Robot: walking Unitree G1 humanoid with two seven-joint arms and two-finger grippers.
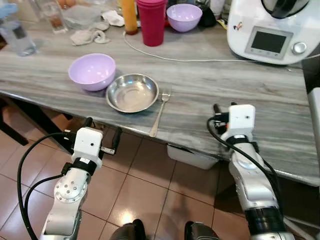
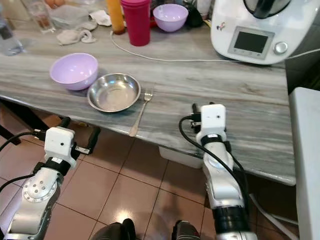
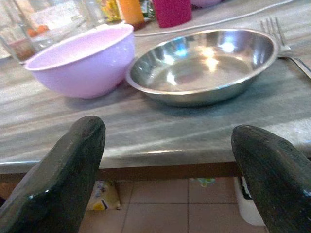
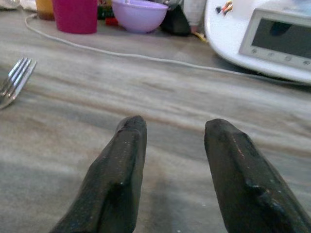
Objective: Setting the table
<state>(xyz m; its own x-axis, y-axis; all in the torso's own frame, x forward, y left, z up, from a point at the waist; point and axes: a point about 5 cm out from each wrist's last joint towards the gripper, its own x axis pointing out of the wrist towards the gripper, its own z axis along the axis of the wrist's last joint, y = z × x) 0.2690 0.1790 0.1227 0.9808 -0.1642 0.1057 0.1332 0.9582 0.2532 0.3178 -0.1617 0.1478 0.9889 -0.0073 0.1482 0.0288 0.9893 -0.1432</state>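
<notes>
Bowl, dish and fork lie together near table edge; left gripper wide open just off edge, right gripper parted, empty over bare tabletop; likely between placements, next piece to fetch.

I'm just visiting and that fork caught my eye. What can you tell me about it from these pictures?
The fork is plain shiny metal with a long slim handle. It lies flat on the grey wood-grain table, just right of the steel dish, its tines beside the dish rim and pointing away from the robot. Whether it touches the dish cannot be told. The handle runs back to the table's near edge, and its tip seems to reach slightly past it. Neither gripper holds it.
</notes>
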